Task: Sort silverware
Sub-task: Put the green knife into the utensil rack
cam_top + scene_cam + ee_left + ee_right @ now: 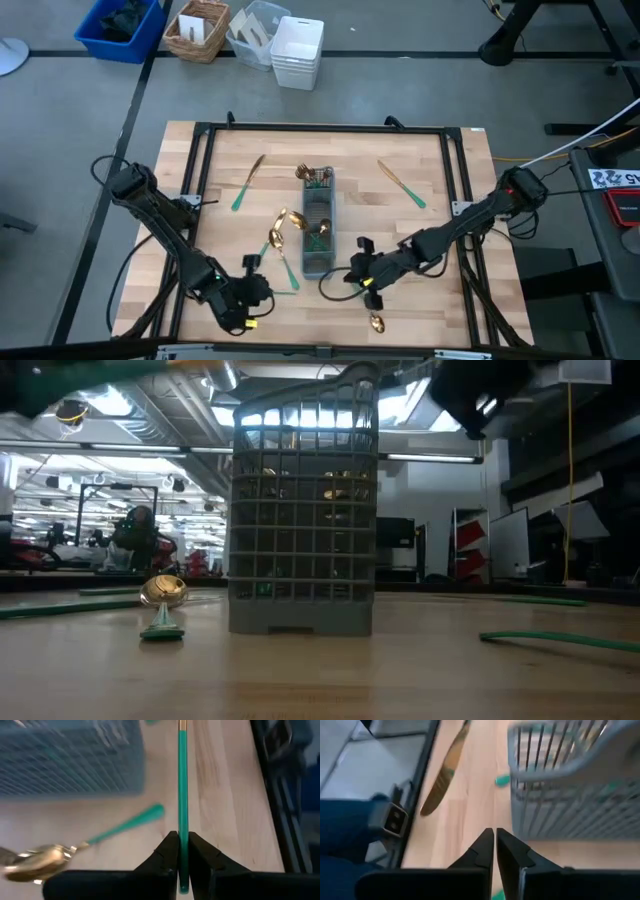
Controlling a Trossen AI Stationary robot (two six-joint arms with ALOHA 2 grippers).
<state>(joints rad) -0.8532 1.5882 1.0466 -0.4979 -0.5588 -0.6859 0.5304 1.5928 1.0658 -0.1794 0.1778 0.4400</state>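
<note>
Two grippers we see: left gripper (pixel 179 851) pinching green handle (pixel 182 795), lower left of high view; right gripper (pixel 495 851) nearly closed, empty, beside caddy (pixel 318 235).

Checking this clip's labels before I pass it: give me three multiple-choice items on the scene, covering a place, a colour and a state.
1. Where does the grey caddy stand?
A. At the table's left edge
B. Mid-table, between the two arms
C. On the floor

2. What colour is the handle in the left gripper?
A. Red
B. White
C. Green

3. How is the left gripper?
A. Shut on a handle
B. Open above the caddy
C. Out of every view

Answers:
1 B: the high view shows the caddy in the table's middle, an arm on each side.
2 C: the left wrist view shows the handle green.
3 A: the left gripper has its fingers pressed on that handle.
</note>
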